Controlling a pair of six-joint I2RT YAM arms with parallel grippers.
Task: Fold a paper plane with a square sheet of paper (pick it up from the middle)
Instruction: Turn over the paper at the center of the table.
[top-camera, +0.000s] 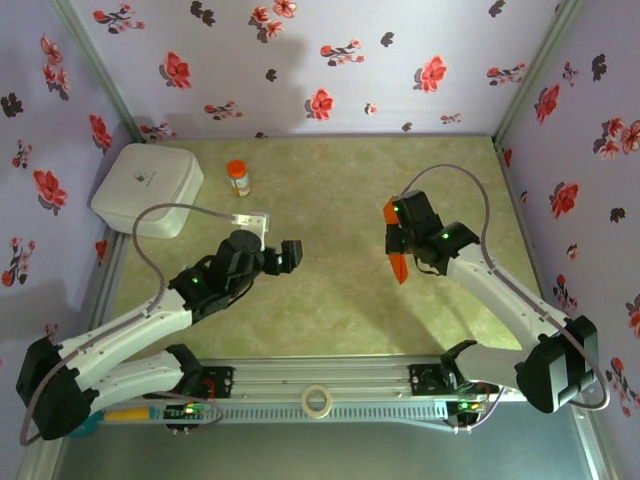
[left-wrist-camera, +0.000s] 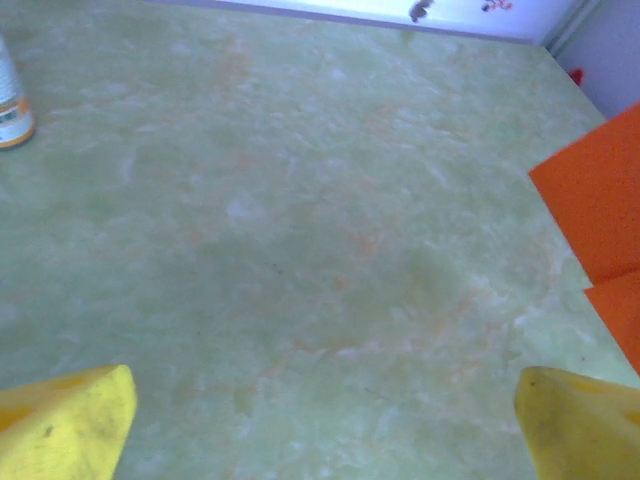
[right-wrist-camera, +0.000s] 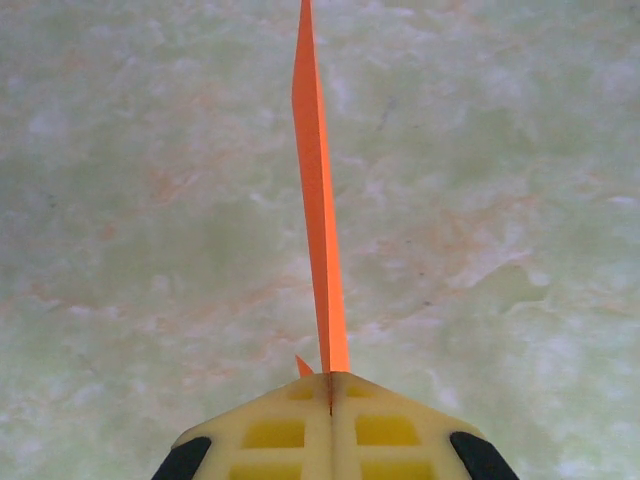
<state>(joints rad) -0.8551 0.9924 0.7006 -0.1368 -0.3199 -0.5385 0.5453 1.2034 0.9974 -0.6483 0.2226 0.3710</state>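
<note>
Tape in a pale roll (top-camera: 318, 400) sits on the near rail between the arm bases; past it, the left end effector (top-camera: 290, 254) hangs wide open and empty above the mottled green surface (top-camera: 330, 310); the right end effector (right-wrist-camera: 330, 385) is pinched tight on the thin bright orange paper (right-wrist-camera: 318, 220), bent loosely in half with broad, square-cornered flaps and held off the surface; folding looks barely begun, with most folds and creasing still to come; farther back stand a small orange-capped bottle (top-camera: 238, 178) and a white rounded box (top-camera: 147, 188).

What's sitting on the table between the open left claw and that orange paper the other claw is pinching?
Nothing: the top view shows only bare green tabletop between the left gripper and the orange paper.
</note>
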